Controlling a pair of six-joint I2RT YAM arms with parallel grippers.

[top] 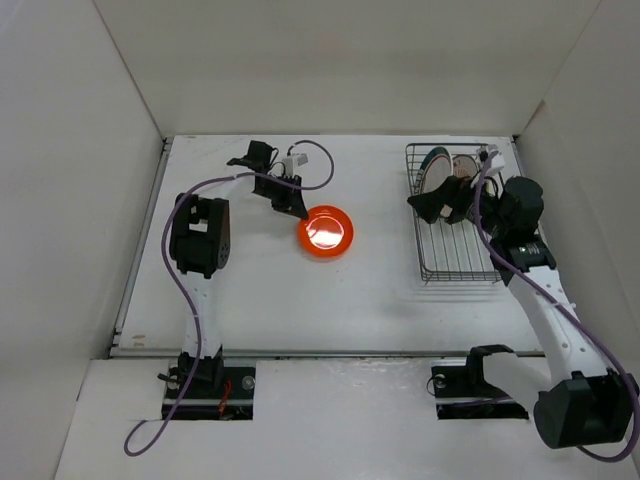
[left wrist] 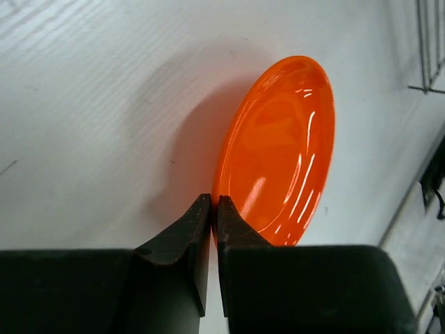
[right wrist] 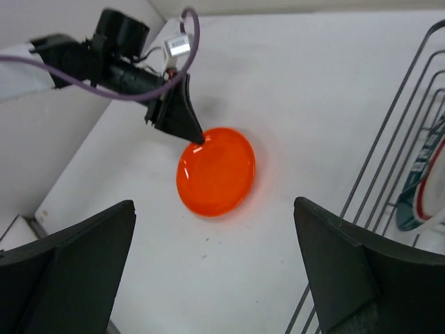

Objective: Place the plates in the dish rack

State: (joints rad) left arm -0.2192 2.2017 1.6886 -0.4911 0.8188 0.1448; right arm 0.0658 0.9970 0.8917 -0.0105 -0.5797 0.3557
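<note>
Well left of the dish rack [top: 455,265], the left end effector [left wrist: 214,202] is pinching the orange plate [left wrist: 278,153] by a mere sliver of rim, likely risking the glossy plate slipping free on lifting, while the right end effector [top: 425,205] is hanging open over the rack.

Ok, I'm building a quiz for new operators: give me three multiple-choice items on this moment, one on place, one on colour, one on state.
1. Where is the plate that the left gripper pinches? A) in the rack B) over the table, left of the rack C) in the right gripper
2. Its colour? A) green B) orange C) white
3. The right gripper is: A) open B) shut on a plate C) shut, empty
Key: 1 B, it is held over bare table; 2 B, its rim is orange; 3 A, fingers stand wide apart.
</note>
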